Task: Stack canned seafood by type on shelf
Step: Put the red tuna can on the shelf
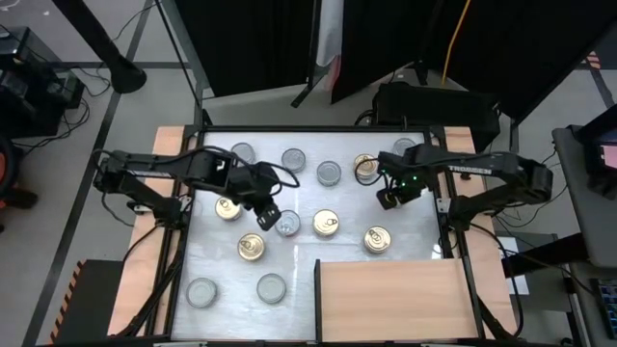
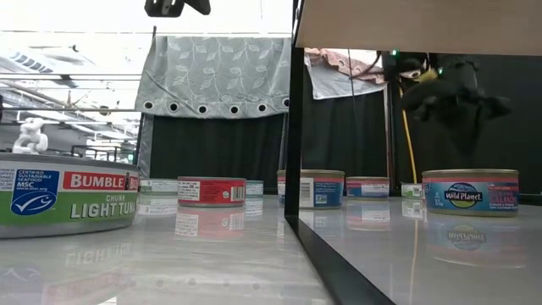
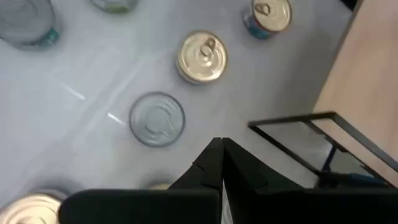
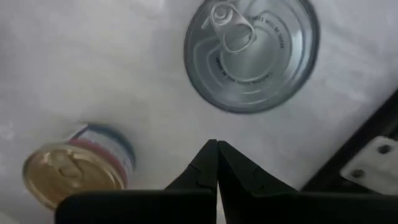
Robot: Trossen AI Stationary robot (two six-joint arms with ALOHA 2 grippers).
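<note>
Flat round tins of canned seafood lie scattered on the white tabletop, some silver-topped [image 1: 287, 224] and some gold-topped [image 1: 326, 224]. The shelf [image 1: 390, 299], a light-brown board, stands on a black frame over the table's near right part, with no tin on it. My left gripper [image 1: 267, 217] is shut, slanting down above the table just left of a silver tin [image 3: 157, 118]. My right gripper [image 1: 388, 200] is shut and points down over bare table between a silver pull-ring tin [image 4: 252, 53] and a gold tin [image 4: 74, 174]. Neither gripper touches a tin.
In the low view, labelled tins [image 2: 63, 195] [image 2: 470, 191] stand on their bases, and the shelf's black post [image 2: 294, 127] rises mid-table. Narrow wooden strips [image 1: 164, 145] flank the table. Dark curtains and cables lie beyond the far edge.
</note>
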